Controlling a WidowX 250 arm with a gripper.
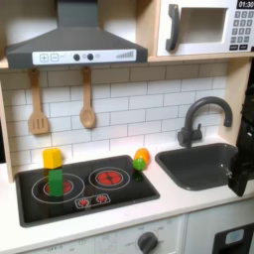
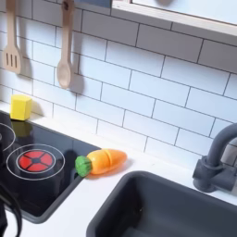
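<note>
At the first exterior view's right edge, a dark arm part that looks like my gripper [image 1: 241, 171] hangs over the sink [image 1: 177, 169]; its fingers are too dark and cropped to read. An orange toy carrot [image 1: 141, 159] [image 2: 104, 162] with a green top lies on the counter between the stove [image 1: 124, 194] [image 2: 46, 190] and the sink [image 2: 139, 199]. A green block [image 1: 55, 182] stands on the left burner. Behind it sits a yellow block [image 1: 52, 157] [image 2: 20, 106]. Nothing shows in the gripper.
A dark faucet [image 1: 193, 119] [image 2: 218, 162] rises behind the sink. A spatula [image 1: 38, 104] [image 2: 11, 46] and wooden spoon [image 1: 87, 99] [image 2: 65, 56] hang on the tiled wall. Range hood [image 1: 74, 45] and microwave [image 1: 203, 28] sit overhead. A black cable [image 2: 9, 211] loops at the second exterior view's lower left.
</note>
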